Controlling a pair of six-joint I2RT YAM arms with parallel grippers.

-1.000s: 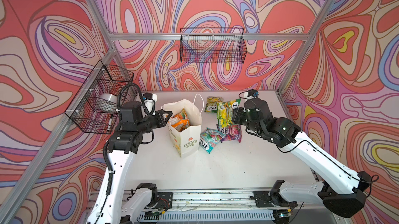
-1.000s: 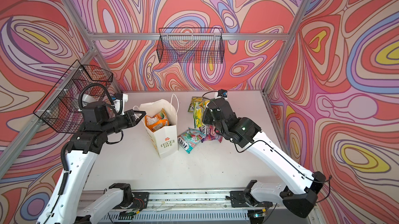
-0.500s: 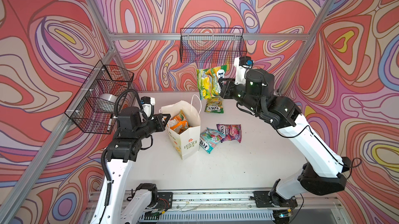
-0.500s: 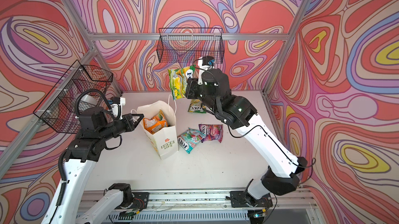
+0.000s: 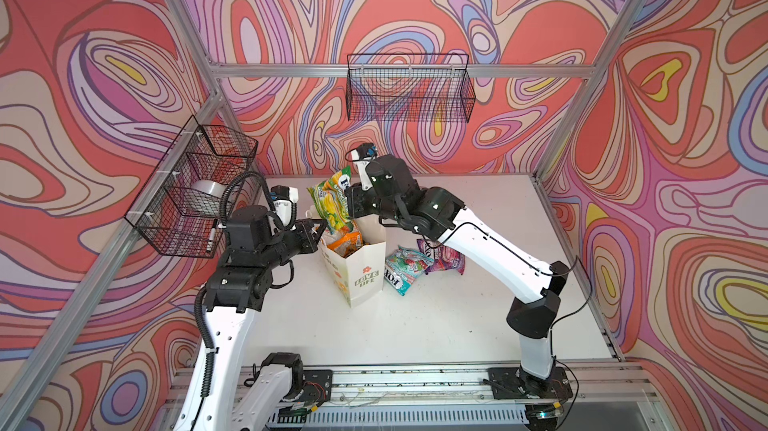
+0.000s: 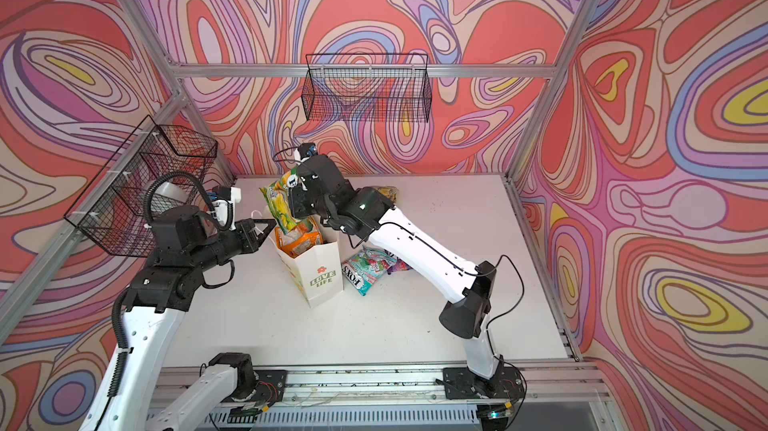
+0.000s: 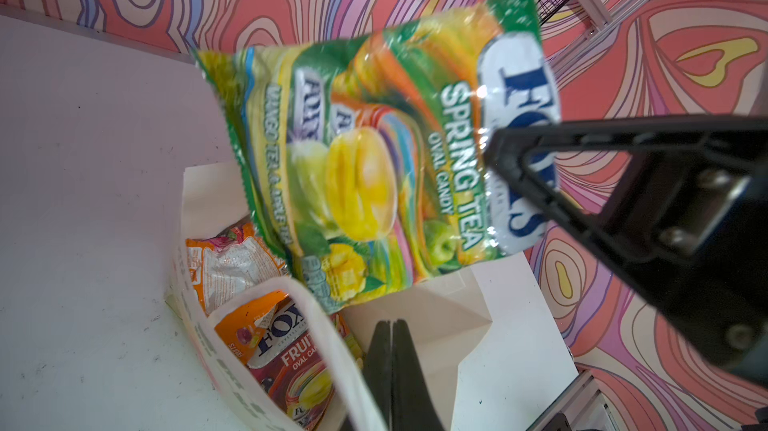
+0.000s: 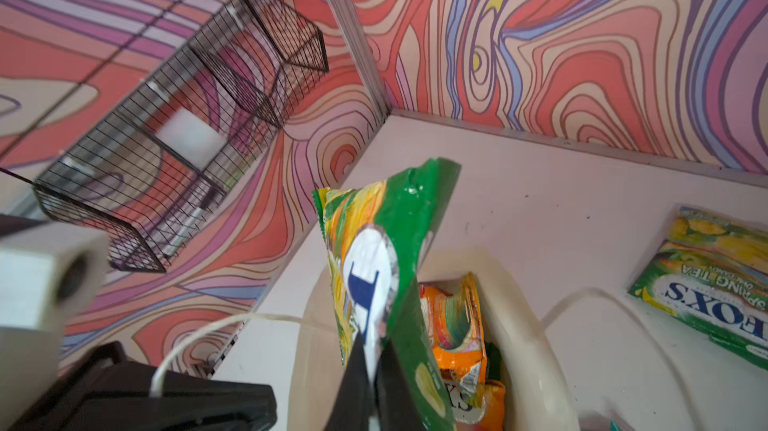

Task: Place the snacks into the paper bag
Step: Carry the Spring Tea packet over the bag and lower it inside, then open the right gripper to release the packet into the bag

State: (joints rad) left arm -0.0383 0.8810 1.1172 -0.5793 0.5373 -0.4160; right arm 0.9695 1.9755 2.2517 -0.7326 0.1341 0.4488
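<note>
Candy packet (image 5: 330, 203) hangs over the paper bag (image 5: 365, 279), pinched tight by the right tool (image 5: 350, 202). The left tool (image 7: 390, 335) is closed by its edge.

A white tabletop (image 5: 478, 325), flecked with small dark specks, fills the floor of the cell. The walls (image 5: 415, 13) carry a swirling print in red, pink, purple, blue and yellow. Aluminium frame bars (image 5: 291, 71) run along their corners and across the back. A long black wire basket (image 5: 409, 90) hangs from the back bar. A second black wire basket (image 5: 195, 192), split into compartments, hangs on the left-side bar. Its middle compartment holds a white roll (image 5: 210, 191), and a slim white pen (image 5: 211, 237) leans in the nearest one. An aluminium rail (image 5: 415, 379) with loose wires lines the front edge, above a slotted grey cable duct (image 5: 415, 420).
</note>
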